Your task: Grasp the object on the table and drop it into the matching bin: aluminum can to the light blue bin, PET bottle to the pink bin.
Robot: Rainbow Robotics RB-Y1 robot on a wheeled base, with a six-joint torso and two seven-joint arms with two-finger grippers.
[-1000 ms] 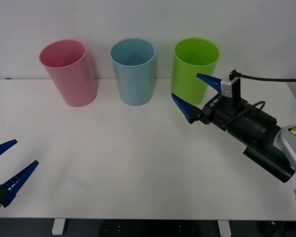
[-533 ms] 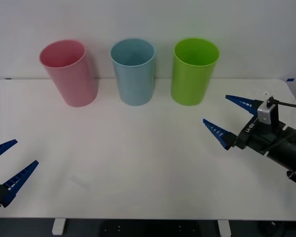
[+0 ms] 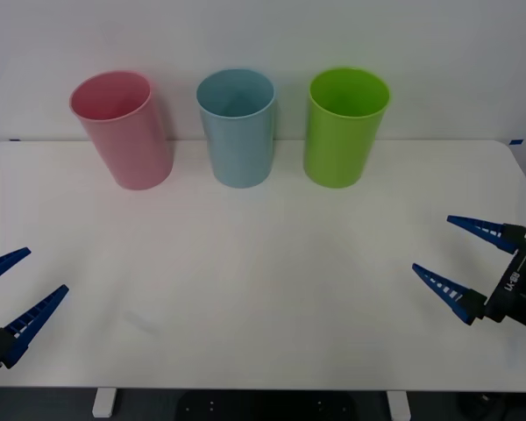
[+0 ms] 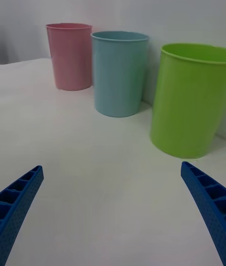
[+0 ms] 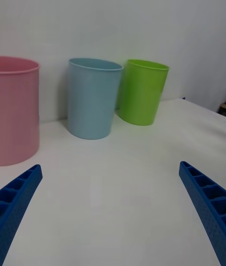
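We are holding both grippers spread and carrying nothing: the left gripper [image 3: 9, 303] and the right gripper [image 3: 463, 263] are sitting well short of the light blue bin [image 3: 238, 127]. No can is lying on the table [image 3: 245, 281] (perhaps already dropped, we judge). We are counting three bins: pink bin [image 3: 123, 129] and lime green bin [image 3: 344, 125] flanking it.

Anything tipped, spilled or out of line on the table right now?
Nothing stands out. The tall pink plastic bin, light blue plastic bin and lime green plastic bin stand upright in a row at the far edge of the white table. Left gripper and right gripper hover with jaws open.
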